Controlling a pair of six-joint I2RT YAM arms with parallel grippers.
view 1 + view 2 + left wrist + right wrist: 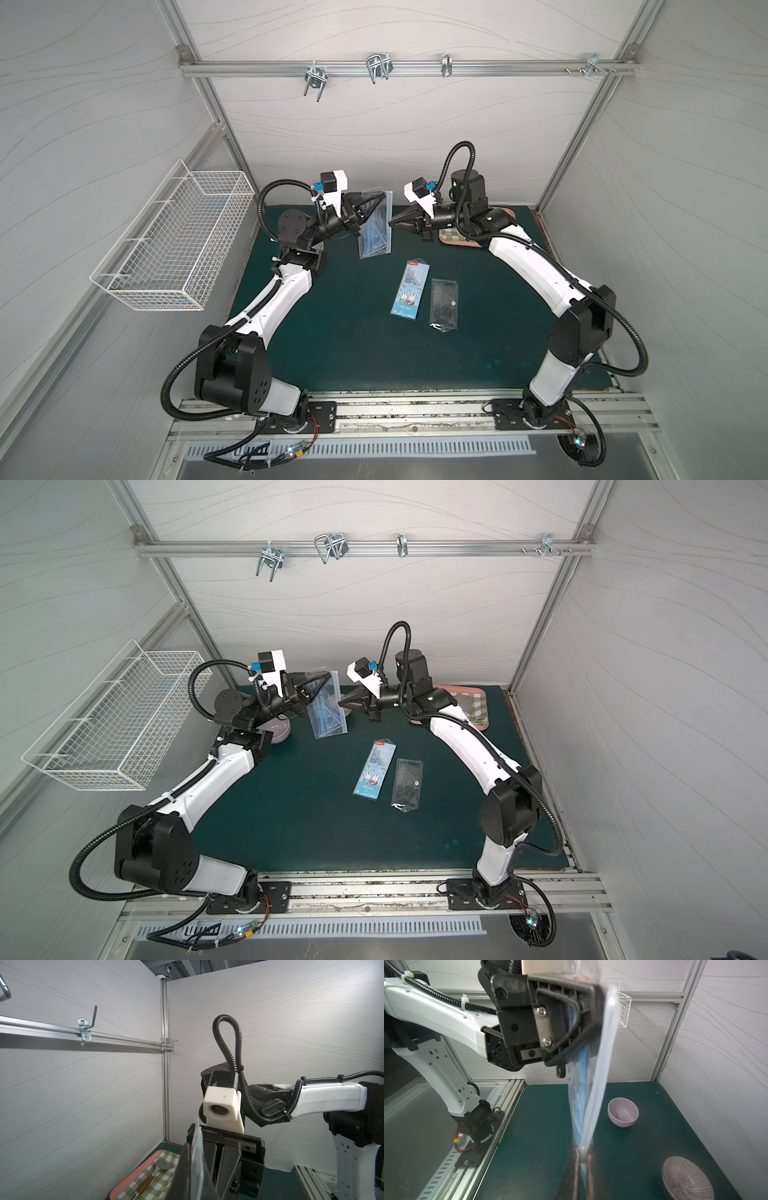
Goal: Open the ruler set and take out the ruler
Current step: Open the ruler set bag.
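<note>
White panelled walls [374,124] close in a bench [332,340] covered with a dark green mat. The clear soft plastic pouch [376,243] with pale blue rulers [578,1105] inside hangs in the air, beyond the flat blue rabbit-printed packet [409,291] that lies on the bench, toward the back wall. The left hand [371,204] is clamped on the pouch's upper part. The right hand [581,1154] is pressed together on its side edge, pinching the film. I judge the pouch light, limp and slippery, so it can slide or stretch. The rulers look thin, stiff and a little brittle. It seems better to hold the film near its opening, then take a ruler by its flat end.
</note>
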